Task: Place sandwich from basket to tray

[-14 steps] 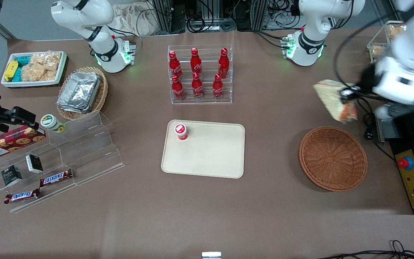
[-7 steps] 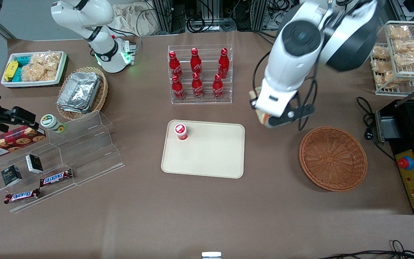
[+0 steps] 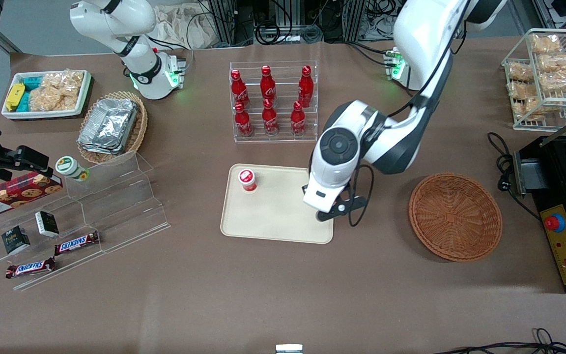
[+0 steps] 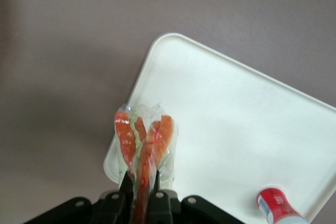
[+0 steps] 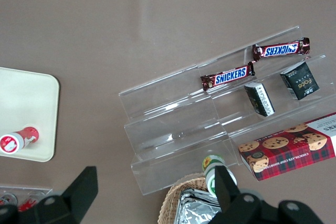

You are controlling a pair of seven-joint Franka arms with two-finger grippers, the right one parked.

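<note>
Front view, progress: the gripper is clear of the basket point(image 3: 455, 216), so the lift-out looks done; the setting-down is left.
Front view, arm: the working arm's wrist housing hangs over the tray point(image 3: 283, 216) at the edge nearest the basket, hiding the gripper's load from this camera.
Front view, tray: a small red cup point(image 3: 247, 180) stands on the tray corner toward the parked arm's end, well apart from the wrist.
Front view, surface: brown matte tabletop point(image 3: 283, 295); a clear rack of red bottles point(image 3: 270, 101) stands farther from the camera than the tray.

Left wrist view, gripper: the gripper point(image 4: 140, 182) is clamped narrow on the sandwich point(image 4: 143, 145), which hangs filling-edge down in clear wrap.
Left wrist view, position: the sandwich hovers above the tray's rim and corner, not yet resting on it; whether it clears the rim inward I cannot tell.
Left wrist view, judgement: a short shift inward and a lowering seem to remain before release.

Right wrist view, room: stepped clear display point(image 5: 220, 124) with chocolate bars point(image 5: 227, 76); nothing of the sandwich shows.
</note>
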